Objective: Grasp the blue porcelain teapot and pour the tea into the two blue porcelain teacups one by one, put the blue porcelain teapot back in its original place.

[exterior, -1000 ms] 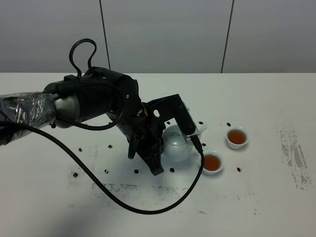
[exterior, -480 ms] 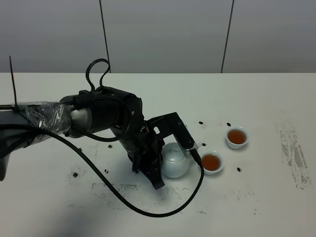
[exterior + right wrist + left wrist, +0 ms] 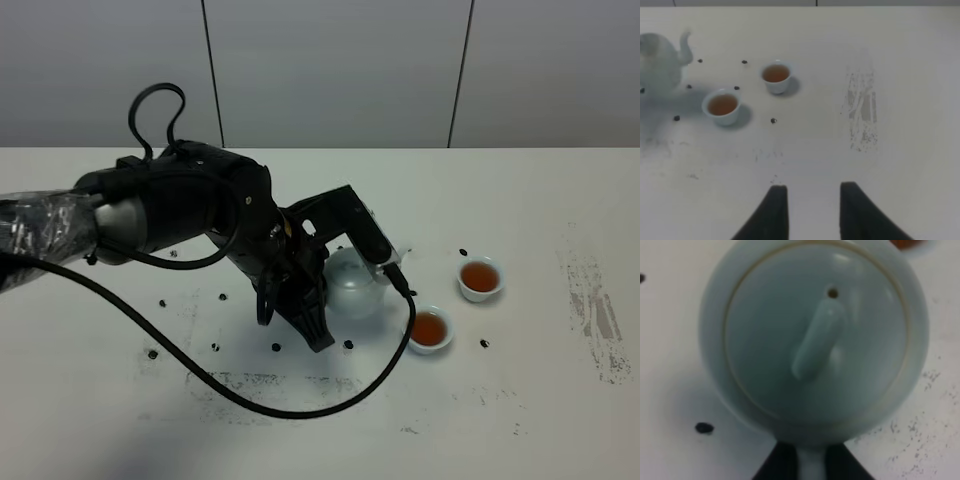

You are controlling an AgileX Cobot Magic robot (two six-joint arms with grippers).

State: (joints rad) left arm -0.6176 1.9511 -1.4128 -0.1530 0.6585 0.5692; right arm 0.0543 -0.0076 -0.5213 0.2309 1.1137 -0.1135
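Observation:
The blue porcelain teapot (image 3: 357, 287) is in my left gripper (image 3: 330, 283), left of the two blue porcelain teacups. The left wrist view looks down on its lid and knob (image 3: 819, 340). My left gripper (image 3: 811, 466) is shut on the loop handle there. The near teacup (image 3: 430, 330) and the far teacup (image 3: 480, 278) both hold reddish-brown tea. I cannot tell whether the pot touches the table. The right wrist view shows the teapot (image 3: 660, 62), both cups (image 3: 722, 106) (image 3: 776, 76), and my right gripper (image 3: 814, 210) open, empty and high over bare table.
Several small black specks lie on the white table around the pot and cups. A black cable (image 3: 300, 412) loops over the table in front of the left arm. A grey scuffed patch (image 3: 597, 310) marks the table at the right.
The left arm dipped toward the front of the table with the teapot half a second ago. It has now carried it back to about where it was a second ago.

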